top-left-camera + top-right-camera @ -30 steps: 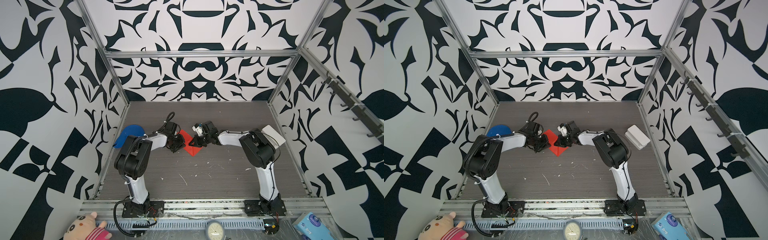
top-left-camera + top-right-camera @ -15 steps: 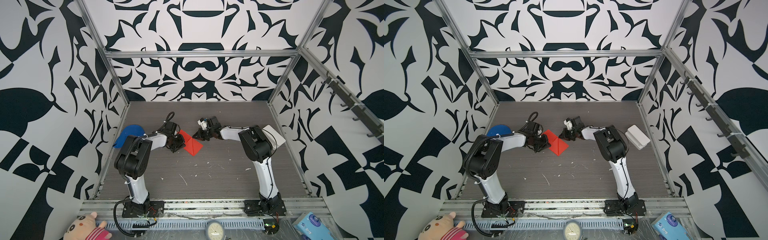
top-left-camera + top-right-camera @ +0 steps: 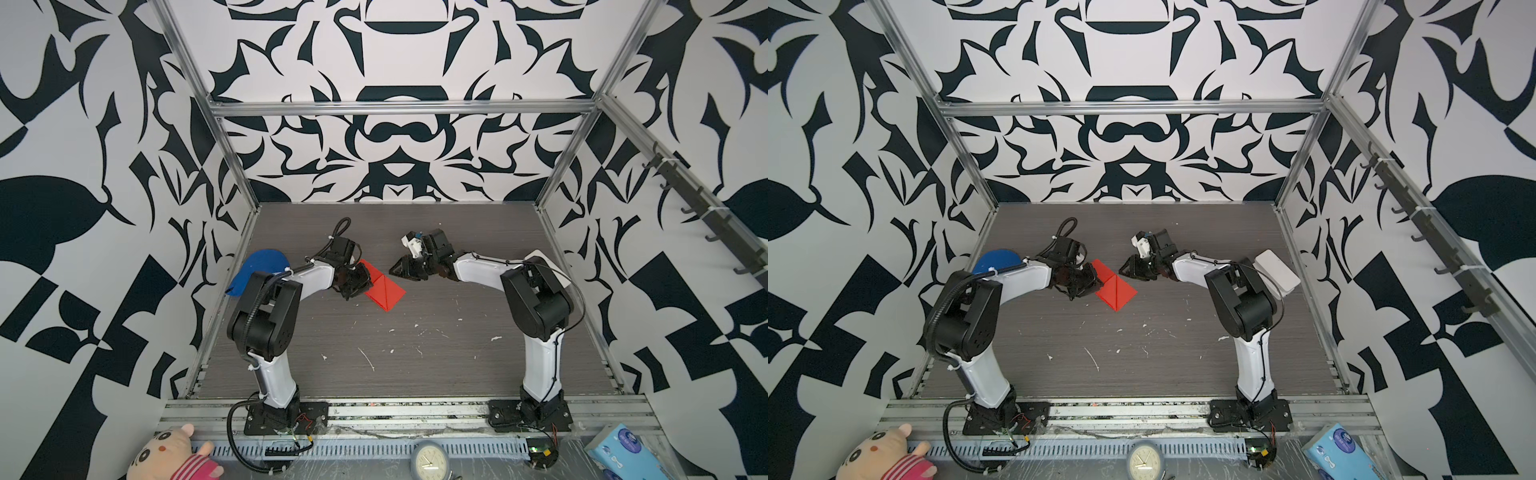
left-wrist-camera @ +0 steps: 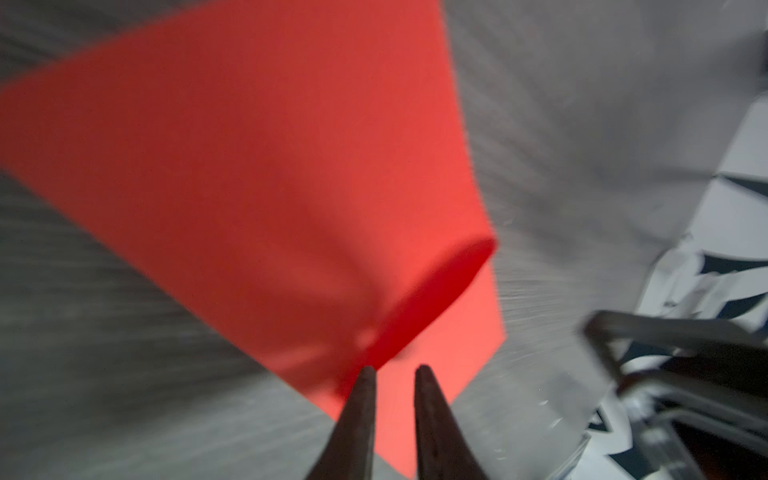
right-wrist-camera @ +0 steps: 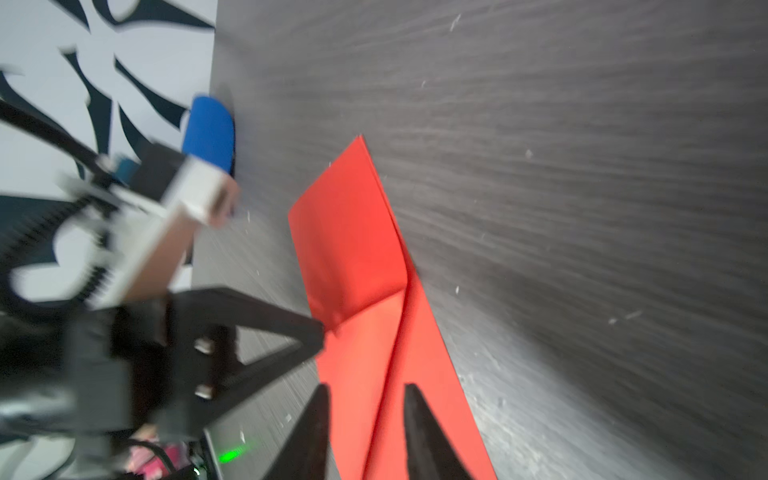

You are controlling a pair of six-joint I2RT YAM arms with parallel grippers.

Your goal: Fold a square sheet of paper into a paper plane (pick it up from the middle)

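L tool (image 4: 395, 370): parted a little, pinching nothing. Tips right at the near edge of the sheet of paper (image 4: 257, 174); one layer curls up off the lower one just ahead of them.

Sheet (image 3: 384, 291) flat on worktop (image 3: 415, 365), mid-field in both top views. Part-folded, creases visible, kite-like outline with the point toward the front. Long axis approx far-left to near-right, not certain. Lies straight ahead of L tool, its left edge at or under the tips; can't tell contact from above.

R tool (image 5: 365, 388): spread wider, empty, looking along the sheet in the wrist view. In a top view, R tool (image 3: 1133, 270) sits apart from the sheet, just off its far-right corner.

Judgement: L arm nearer, so the next press/pinch on the lifted layer prob falls to L. R needs to close the gap first. Risk: thin paper skids if pushed from one side only.

Further out: blue cloth lump (image 3: 259, 270) by L wall, white box (image 3: 1277, 270) by R wall, both well apart from the sheet.
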